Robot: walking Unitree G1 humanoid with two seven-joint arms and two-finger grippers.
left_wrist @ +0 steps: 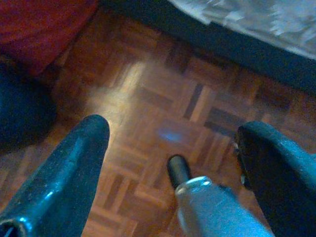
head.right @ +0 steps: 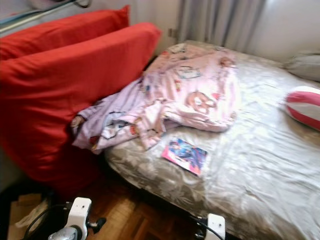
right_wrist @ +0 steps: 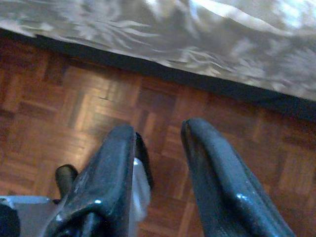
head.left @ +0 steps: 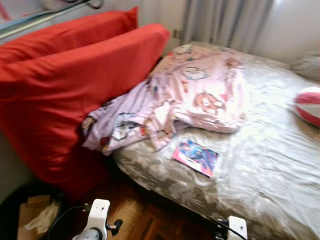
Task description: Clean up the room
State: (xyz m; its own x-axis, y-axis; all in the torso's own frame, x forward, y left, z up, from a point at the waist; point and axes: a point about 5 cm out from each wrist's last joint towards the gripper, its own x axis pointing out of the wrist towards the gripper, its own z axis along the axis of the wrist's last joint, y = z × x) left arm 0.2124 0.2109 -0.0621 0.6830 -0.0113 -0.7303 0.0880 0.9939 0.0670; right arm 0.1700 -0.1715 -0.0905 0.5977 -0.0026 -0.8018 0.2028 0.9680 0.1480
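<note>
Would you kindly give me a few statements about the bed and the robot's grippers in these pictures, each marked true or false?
1. A colourful magazine lies flat on the bed near its front edge. True.
2. The pink patterned blanket is neatly folded. False: it lies crumpled, one end spilling over the bed's edge toward the red cushions.
3. The left gripper hangs open above the parquet floor. True.
4. The right gripper is holding the magazine. False: it holds nothing and hangs over the floor beside the bed.
5. A red and white striped ball rests on the bed's right side. True.
</note>
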